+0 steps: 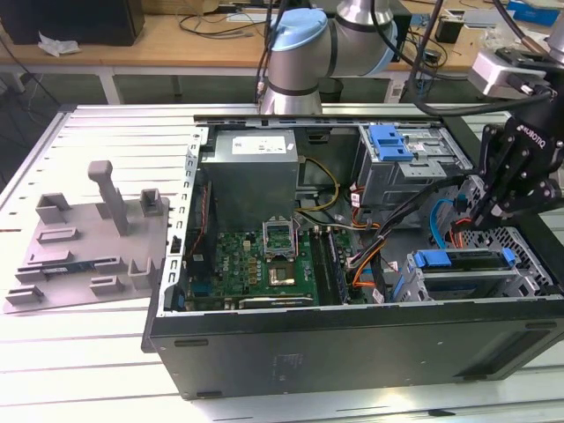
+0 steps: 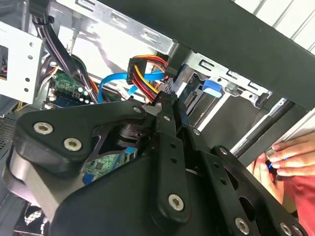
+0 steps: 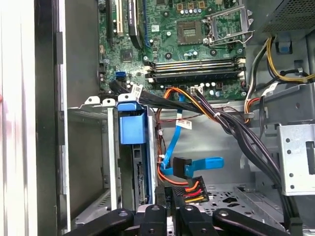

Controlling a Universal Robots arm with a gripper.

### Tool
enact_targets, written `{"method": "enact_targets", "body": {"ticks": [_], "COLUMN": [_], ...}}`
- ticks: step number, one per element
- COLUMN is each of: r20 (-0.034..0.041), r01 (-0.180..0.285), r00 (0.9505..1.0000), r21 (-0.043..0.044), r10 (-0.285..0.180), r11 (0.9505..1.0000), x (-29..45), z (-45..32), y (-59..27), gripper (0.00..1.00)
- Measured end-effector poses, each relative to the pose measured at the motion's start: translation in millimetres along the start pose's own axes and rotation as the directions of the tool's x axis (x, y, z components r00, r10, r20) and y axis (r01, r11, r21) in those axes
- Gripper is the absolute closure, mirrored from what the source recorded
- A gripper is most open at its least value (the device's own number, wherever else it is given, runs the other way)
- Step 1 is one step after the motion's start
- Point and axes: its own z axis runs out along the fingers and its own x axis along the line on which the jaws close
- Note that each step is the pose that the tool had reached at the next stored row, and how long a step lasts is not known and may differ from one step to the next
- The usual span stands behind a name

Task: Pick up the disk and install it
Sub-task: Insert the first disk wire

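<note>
Slatted white bench (image 1: 88, 361) with open black computer case (image 1: 352, 352): at its three o'clock, black gripper (image 1: 480, 216) is seen clamped on red-and-yellow-wired power plug (image 3: 184, 189) beside blue-bracketed disk (image 1: 441, 259).

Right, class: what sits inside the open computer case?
A green motherboard, a grey power supply, metal drive cages, bundled cables and the end effector. Whatever lies beneath the cables and cages is hidden.

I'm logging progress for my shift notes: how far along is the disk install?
Done: the disk, in its blue bracket, sits in the drive cage. In hand: the gripper is shut on the power connector beside it. Left: that connector and the blue data cable look not yet plugged in.
</note>
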Motion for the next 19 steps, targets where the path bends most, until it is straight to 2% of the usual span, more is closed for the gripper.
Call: {"method": "enact_targets", "body": {"ticks": [2, 4, 7, 13, 14, 19], "r20": [0.0099, 0.0221, 0.0346, 0.0483, 0.0519, 0.0654], "r01": [0.006, 0.008, 0.007, 0.006, 0.006, 0.004], "r00": [0.9999, 0.9997, 0.9994, 0.9988, 0.9986, 0.9978], "r21": [0.0051, 0.014, 0.0344, 0.052, 0.0575, 0.0739], "r10": [-0.006, -0.008, -0.008, -0.009, -0.009, -0.009], "r11": [1.0, 0.9999, 0.9994, 0.9986, 0.9983, 0.9973], "x": [1.1, 2.7, 5.2, 11.1, 13.2, 23.3], "z": [0.1, 0.3, 0.6, 1.8, 2.1, 3.0], "y": [0.1, 0.4, 2.6, 10.6, 11.8, 13.7], "gripper": [0.83, 0.83, 0.83, 0.83, 0.83, 0.83]}}
